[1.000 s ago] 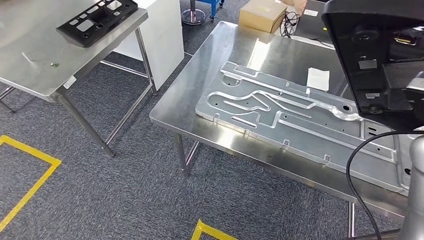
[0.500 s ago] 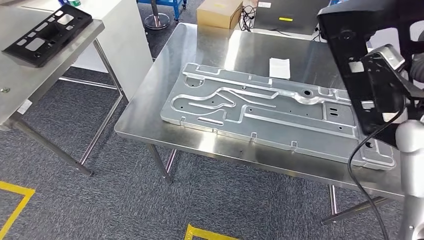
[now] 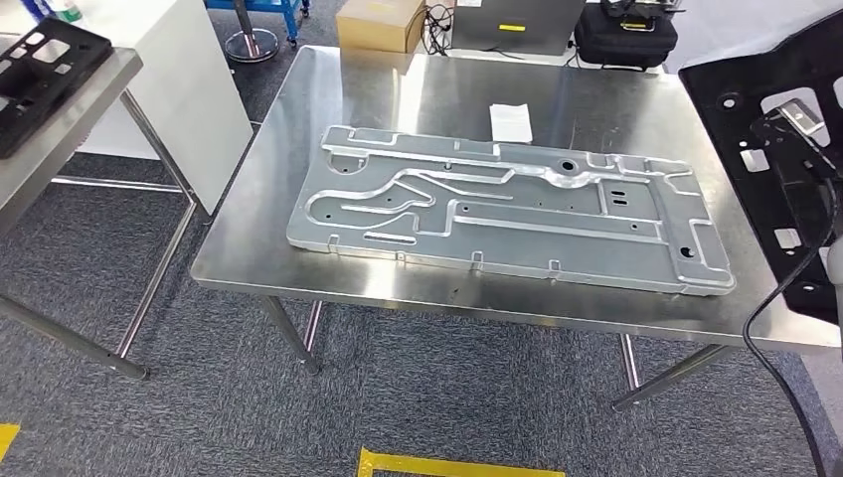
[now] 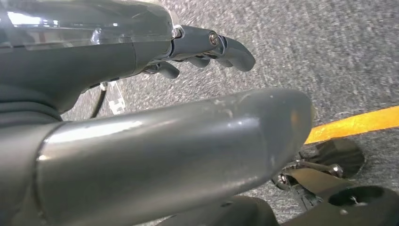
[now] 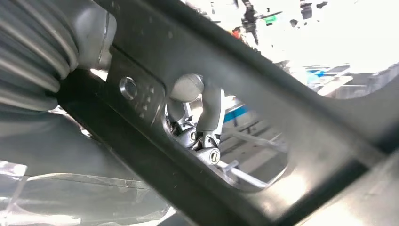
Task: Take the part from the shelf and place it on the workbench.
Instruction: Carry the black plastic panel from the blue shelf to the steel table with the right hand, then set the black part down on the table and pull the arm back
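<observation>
turning has brought the worktop point(image 3: 418, 99) squarely ahead, so the right hand point(image 5: 197, 122), gripping the black part point(image 3: 785, 169), can soon set it down.

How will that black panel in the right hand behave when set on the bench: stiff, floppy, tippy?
Black panel looks like thin moulded plastic full of cut-outs, so probably light and fairly stiff. The right hand grips it through an opening, and it hangs tilted. Flat shape should lie stable on the workbench, perhaps sliding on steel.
</observation>
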